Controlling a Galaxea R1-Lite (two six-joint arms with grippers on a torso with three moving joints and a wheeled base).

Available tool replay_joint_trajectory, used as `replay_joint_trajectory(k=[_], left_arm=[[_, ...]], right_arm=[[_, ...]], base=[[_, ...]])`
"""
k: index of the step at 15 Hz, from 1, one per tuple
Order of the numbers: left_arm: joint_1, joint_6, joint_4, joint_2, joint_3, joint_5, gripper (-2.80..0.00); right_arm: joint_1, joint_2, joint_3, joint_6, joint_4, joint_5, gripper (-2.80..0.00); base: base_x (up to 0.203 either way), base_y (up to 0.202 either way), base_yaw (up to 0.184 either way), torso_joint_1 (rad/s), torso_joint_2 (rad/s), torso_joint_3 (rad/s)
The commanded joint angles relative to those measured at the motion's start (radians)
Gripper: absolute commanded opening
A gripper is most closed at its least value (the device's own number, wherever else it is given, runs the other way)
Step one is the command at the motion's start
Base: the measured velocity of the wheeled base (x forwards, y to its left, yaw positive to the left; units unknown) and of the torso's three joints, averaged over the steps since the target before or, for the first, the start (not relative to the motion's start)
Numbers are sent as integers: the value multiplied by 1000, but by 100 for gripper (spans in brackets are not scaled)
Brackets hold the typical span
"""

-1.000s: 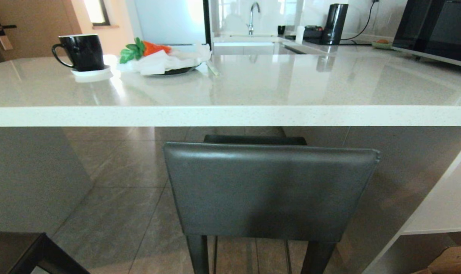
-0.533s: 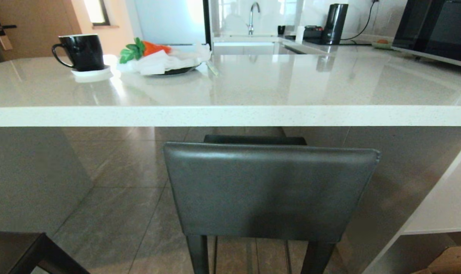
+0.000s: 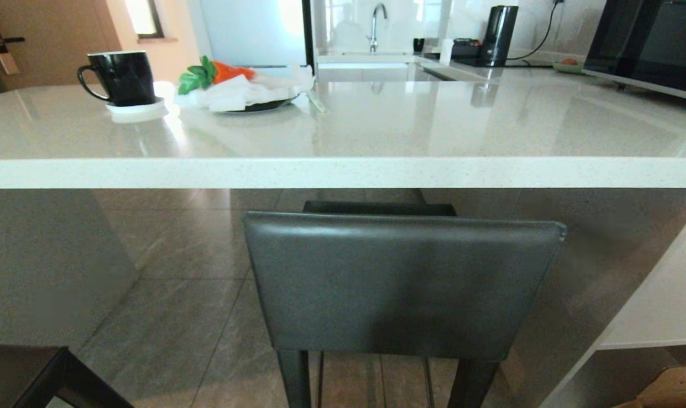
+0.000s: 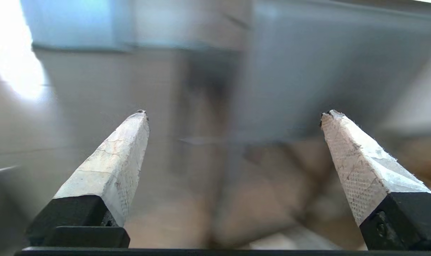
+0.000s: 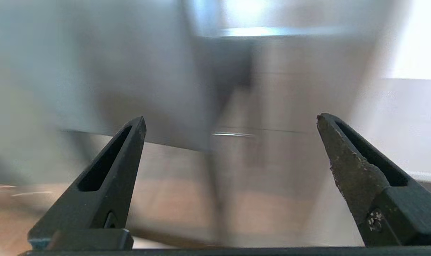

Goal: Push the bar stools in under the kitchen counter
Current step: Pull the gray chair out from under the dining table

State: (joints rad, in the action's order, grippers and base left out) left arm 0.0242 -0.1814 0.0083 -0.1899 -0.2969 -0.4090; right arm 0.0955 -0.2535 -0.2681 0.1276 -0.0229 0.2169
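One bar stool (image 3: 402,283) stands straight ahead in the head view, its dark grey leather backrest facing me and its black legs running down out of view. Its seat (image 3: 376,207) shows just above the backrest, below the thick front edge of the white speckled kitchen counter (image 3: 343,173). A dark angular corner (image 3: 65,379) at the lower left may belong to a second stool; I cannot tell. Neither arm is in the head view. My left gripper (image 4: 233,113), with white-wrapped fingers, is open and empty. My right gripper (image 5: 231,119), with black fingers, is also open and empty. Both wrist views are smeared.
On the counter sit a black mug (image 3: 122,76) on a white coaster and a plate with a cloth and a carrot (image 3: 241,88). A kettle (image 3: 498,35) and microwave (image 3: 648,42) stand farther back. A white side panel (image 3: 660,306) closes the right, a grey panel (image 3: 42,266) the left.
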Motion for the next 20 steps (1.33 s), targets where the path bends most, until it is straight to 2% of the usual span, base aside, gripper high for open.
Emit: replay_joint_trajectory(k=[1,3,4,6,9,11,13,15,16,18,20], left_arm=[[31,-13,-35,-151,0,-61,0],[55,-29,-130,-280,35,-73,0],[64,-38,-199,-356,60,-78,0],[80,-45,-361,-505,113,-84,0],[89,-49,-693,-746,191,-87,0],[92,-50,-896,-843,241,-89,0],[92,-50,-923,-861,262,-90,0],[92,-52,-923,-859,269,-90,0],[91,-52,-923,-860,269,-90,0],[89,-52,-923,-863,266,-88,0],[72,-50,-925,-883,267,-88,0]], right_arm=[[109,-132,-62,142,-9,23,0],[226,-161,-51,176,-20,37,0],[238,-196,-35,172,-30,54,0],[241,-277,-2,167,-110,67,0],[237,-460,58,171,-342,69,0],[211,-550,84,190,-474,70,0],[123,-603,88,202,-500,76,0],[-20,-631,85,189,-531,85,0],[-106,-646,82,179,-539,87,0],[-329,-693,60,151,-548,96,0],[-548,-740,23,123,-556,137,0]], base=[[0,0,0,0,0,0],[0,0,0,0,0,0],[0,0,0,0,0,0],[0,0,0,0,0,0],[0,0,0,0,0,0],[0,0,0,0,0,0],[0,0,0,0,0,0],[0,0,0,0,0,0],[0,0,0,0,0,0],[0,0,0,0,0,0],[0,0,0,0,0,0]])
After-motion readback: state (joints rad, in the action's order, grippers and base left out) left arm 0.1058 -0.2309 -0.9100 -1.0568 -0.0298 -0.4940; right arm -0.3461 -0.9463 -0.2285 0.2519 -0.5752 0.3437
